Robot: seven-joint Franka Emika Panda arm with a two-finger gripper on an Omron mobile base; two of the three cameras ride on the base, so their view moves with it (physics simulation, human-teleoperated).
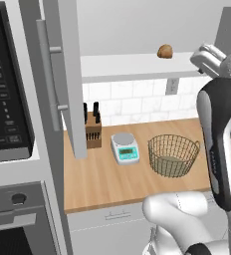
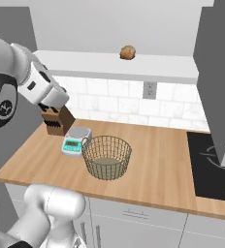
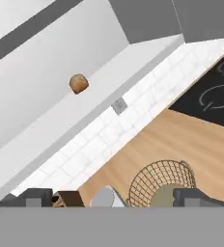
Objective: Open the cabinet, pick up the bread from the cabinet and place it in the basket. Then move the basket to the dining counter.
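now | cabinet (image 1: 62, 74) open – round golden bread (image 2: 127, 52) on white shelf | wire-mesh basket (image 2: 106, 157) on wood | gripper (image 3: 114, 197) parted, empty

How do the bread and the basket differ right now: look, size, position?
Look: the bread is a solid golden-brown bun; the basket is open tan wire mesh you can see through.
Size: the bread is much smaller than the basket and would fit inside it easily.
Position: the bread sits up on the white shelf of the opened cabinet; the basket stands below on the wood worktop, beside the kitchen scale.
Shared: both are roundish, and the hand touches neither.
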